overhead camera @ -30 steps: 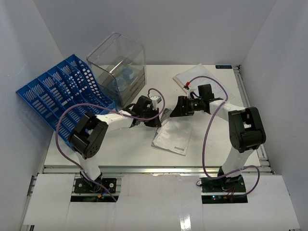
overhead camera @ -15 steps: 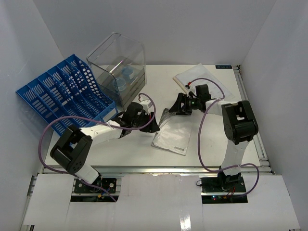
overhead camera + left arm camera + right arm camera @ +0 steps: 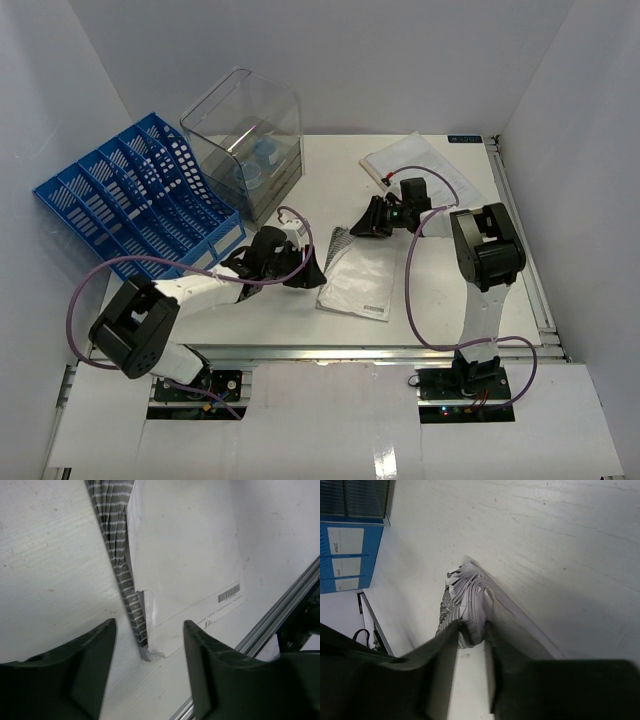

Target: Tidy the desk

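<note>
The desk [image 3: 260,310] is a white tabletop with a metal rail round it. On its middle lies a white booklet [image 3: 362,282] with a barcode and grey striped pages underneath. My right gripper [image 3: 363,226] sits at the booklet's far corner. In the right wrist view, that gripper [image 3: 472,628] is closing on the fanned page edges [image 3: 469,597]. My left gripper [image 3: 311,268] is low beside the booklet's left edge. In the left wrist view, it [image 3: 149,631] stands open, nothing between its fingers, and the booklet's striped edge [image 3: 131,605] lies just ahead.
A blue slotted file rack [image 3: 130,195] leans at the left. A clear plastic bin [image 3: 245,140] holding blue items stands at the back. A white notepad [image 3: 425,165] lies at the back right. The front rail [image 3: 280,612] runs close to the booklet's near corner.
My left gripper has opened and drawn back toward the near left, off the booklet. My right gripper has slid left to the booklet's far corner and is closing on its pages.
</note>
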You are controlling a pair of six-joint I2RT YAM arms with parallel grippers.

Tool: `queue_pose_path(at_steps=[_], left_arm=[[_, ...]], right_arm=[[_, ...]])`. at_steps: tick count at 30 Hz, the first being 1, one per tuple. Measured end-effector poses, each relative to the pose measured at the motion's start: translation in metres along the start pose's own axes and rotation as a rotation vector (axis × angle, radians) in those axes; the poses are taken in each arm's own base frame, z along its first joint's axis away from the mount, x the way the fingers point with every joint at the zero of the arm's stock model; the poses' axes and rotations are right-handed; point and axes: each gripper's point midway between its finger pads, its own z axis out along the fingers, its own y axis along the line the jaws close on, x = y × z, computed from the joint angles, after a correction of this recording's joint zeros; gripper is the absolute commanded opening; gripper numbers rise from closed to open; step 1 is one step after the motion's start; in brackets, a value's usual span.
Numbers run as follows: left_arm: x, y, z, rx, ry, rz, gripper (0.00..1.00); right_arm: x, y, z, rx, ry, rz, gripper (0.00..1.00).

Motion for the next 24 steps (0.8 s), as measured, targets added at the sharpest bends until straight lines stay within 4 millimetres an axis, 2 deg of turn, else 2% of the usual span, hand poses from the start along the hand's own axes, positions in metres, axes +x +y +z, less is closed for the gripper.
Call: queue_pose_path(at_steps=[2,5,10,13,18,24], left_arm=[[-0.004,-0.005,-0.008,0.013,-0.029,0.001,0.92],[-0.009,-0.009,-0.016,0.022,-0.065,-0.001,0.98],[-0.011,-0.008,-0.017,0.021,-0.093,-0.011,0.98],[-0.010,-0.009,-0.016,0.027,-0.098,-0.021,0.98],[-0.013,-0.015,-0.011,0.073,-0.118,-0.042,0.98],[0.001,-0.017,0.007,0.138,-0.079,-0.107,0.98]], right_arm=[[0.001,-0.001,0.001,-0.007,0.004,0.007,0.17],[0.000,0.003,0.002,-0.025,0.004,0.006,0.13],[-0.001,0.019,-0.004,-0.144,-0.002,-0.002,0.09],[-0.001,0.034,-0.015,-0.234,-0.001,-0.004,0.08],[-0.014,0.072,-0.043,-0.352,-0.031,-0.081,0.08],[-0.017,0.115,-0.075,-0.453,-0.073,-0.185,0.08]])
